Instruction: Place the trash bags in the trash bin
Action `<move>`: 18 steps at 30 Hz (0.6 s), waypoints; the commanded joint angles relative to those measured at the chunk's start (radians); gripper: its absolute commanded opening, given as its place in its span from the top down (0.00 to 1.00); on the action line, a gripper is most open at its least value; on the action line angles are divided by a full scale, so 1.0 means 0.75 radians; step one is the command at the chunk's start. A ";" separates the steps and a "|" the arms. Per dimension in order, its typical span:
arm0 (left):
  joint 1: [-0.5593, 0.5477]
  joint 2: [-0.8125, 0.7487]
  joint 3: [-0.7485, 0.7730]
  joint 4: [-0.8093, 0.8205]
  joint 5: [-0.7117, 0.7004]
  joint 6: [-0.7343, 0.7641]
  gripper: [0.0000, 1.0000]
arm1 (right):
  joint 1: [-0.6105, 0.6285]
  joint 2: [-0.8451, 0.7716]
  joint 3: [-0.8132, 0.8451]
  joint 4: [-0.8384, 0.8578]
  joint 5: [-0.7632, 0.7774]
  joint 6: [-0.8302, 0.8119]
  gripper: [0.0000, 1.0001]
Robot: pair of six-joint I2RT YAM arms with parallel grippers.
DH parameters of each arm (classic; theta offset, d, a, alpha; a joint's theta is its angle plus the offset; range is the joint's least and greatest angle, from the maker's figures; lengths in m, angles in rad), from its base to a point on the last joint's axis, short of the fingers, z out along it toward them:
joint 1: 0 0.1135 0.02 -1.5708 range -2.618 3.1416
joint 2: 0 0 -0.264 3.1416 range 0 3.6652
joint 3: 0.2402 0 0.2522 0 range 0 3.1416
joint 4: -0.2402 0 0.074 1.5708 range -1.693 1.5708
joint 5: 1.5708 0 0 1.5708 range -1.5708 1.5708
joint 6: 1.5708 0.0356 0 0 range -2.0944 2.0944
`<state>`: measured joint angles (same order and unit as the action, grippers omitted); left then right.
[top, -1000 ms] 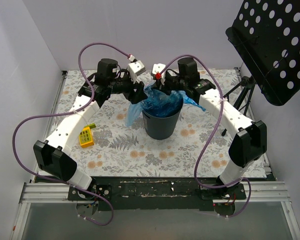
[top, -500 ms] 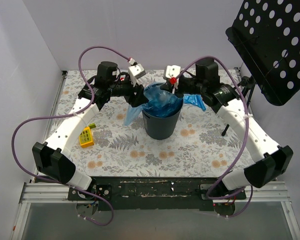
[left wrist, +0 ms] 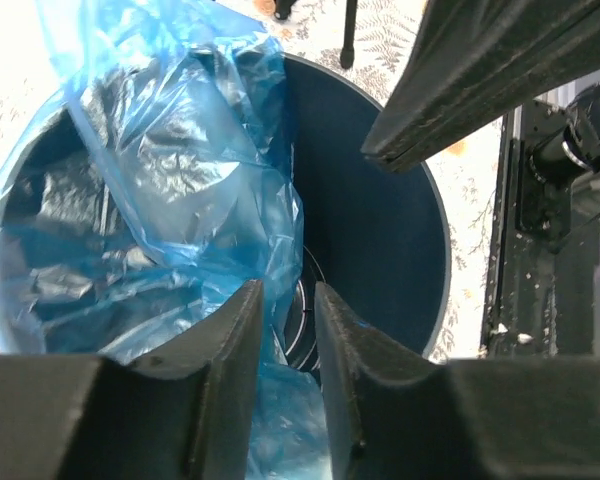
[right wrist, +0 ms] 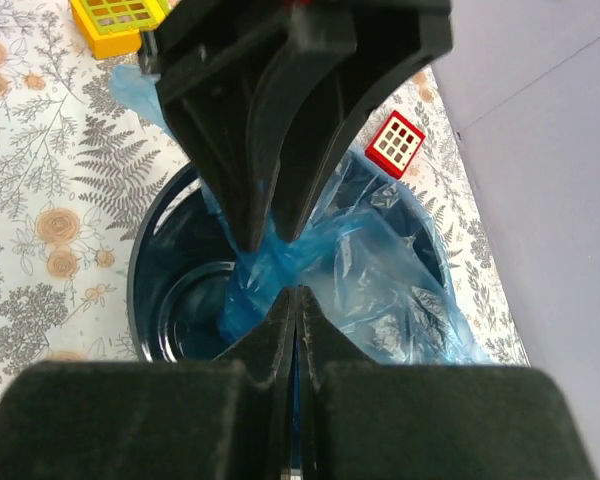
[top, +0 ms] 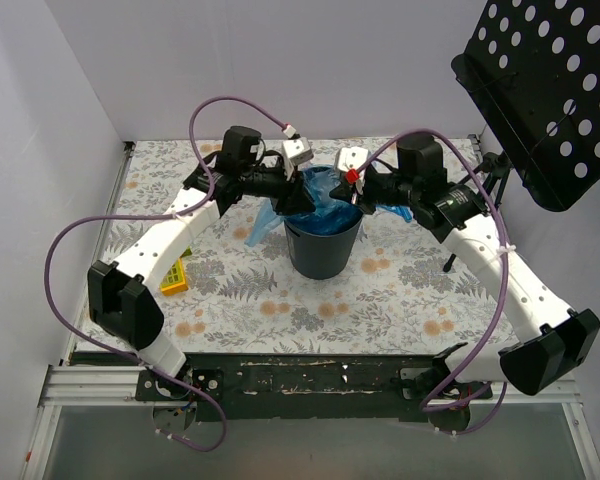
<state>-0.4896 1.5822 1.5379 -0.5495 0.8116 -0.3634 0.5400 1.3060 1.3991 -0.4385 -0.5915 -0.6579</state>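
The dark navy trash bin stands mid-table. A crinkly bright-blue trash bag fills its mouth and spills over the far rim on both sides. My left gripper and right gripper meet nose to nose above the bin. In the left wrist view the left gripper closes on the bag's film over the bin's inner wall. In the right wrist view the right gripper is shut on a bunched fold of the bag above the bin floor.
A small yellow block lies on the floral cloth left of the bin, under the left arm. A red-and-white tile lies beyond the bin. The black perforated music stand overhangs the far right, its tripod beside the right arm.
The left gripper has moved right, from the bin's left rim to over its mouth. The right arm drew back right and stretched out. More film now lies inside the bin.
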 commanded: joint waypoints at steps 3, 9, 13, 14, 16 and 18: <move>-0.032 0.026 0.095 0.009 0.016 -0.002 0.97 | 0.006 0.052 0.100 0.108 0.071 0.016 0.79; -0.032 -0.023 0.070 0.011 -0.006 0.004 1.00 | 0.002 0.152 0.174 0.047 -0.009 -0.184 0.42; -0.034 -0.083 0.074 -0.001 0.012 0.024 1.00 | 0.002 0.216 0.221 0.024 -0.074 -0.252 0.38; -0.036 -0.095 0.077 -0.012 0.020 0.043 1.00 | 0.002 0.228 0.235 0.022 -0.083 -0.262 0.38; -0.043 -0.119 0.070 -0.024 0.026 0.079 1.00 | 0.002 0.265 0.272 -0.010 -0.095 -0.305 0.38; -0.051 -0.138 0.068 -0.044 0.028 0.128 1.00 | 0.002 0.294 0.302 -0.031 -0.097 -0.340 0.38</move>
<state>-0.5148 1.5768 1.5612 -0.5583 0.8074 -0.3389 0.5400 1.5009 1.5452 -0.4366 -0.6209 -0.8356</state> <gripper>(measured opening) 0.009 0.621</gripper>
